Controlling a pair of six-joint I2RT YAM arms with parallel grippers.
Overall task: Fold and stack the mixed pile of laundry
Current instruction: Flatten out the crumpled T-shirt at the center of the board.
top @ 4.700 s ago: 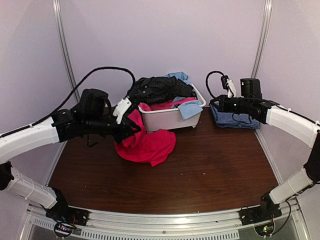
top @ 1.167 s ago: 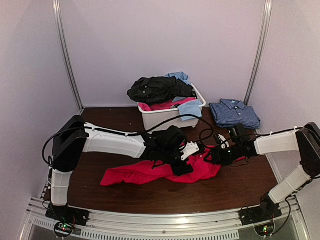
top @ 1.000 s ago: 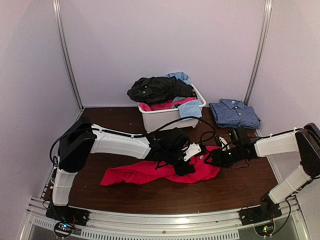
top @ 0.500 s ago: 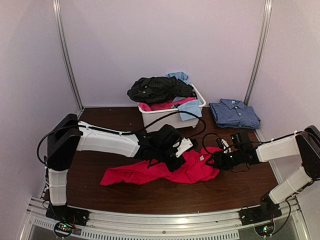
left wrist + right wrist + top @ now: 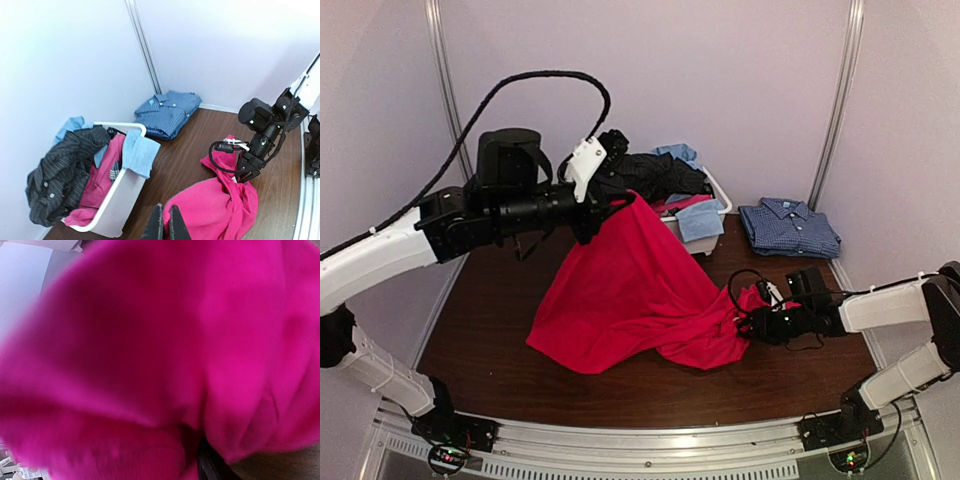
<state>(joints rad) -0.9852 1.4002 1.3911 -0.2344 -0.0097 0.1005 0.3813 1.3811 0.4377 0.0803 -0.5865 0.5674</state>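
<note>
My left gripper [image 5: 618, 200] is shut on the top edge of the pink-red garment [image 5: 630, 290] and holds it high in front of the tub, so the cloth hangs down to the table. In the left wrist view its fingers [image 5: 164, 226] pinch the pink cloth [image 5: 215, 205]. My right gripper [image 5: 745, 324] is low over the table, part open on the garment's right end. Pink cloth [image 5: 150, 340] fills the right wrist view, with one dark fingertip [image 5: 207, 467] showing. The black pinstriped garment [image 5: 650, 170] and light blue cloth [image 5: 700, 218] lie in the tub.
The white tub [image 5: 724, 203] stands at the back middle, half hidden by the hanging garment; it also shows in the left wrist view [image 5: 117, 195]. A folded blue checked shirt [image 5: 788, 226] lies at the back right. Walls with metal posts close in on both sides.
My left gripper has risen from the table up and back to the left, lifting the pink-red garment so that it hangs spread out. My right gripper has stayed low on its right end.
</note>
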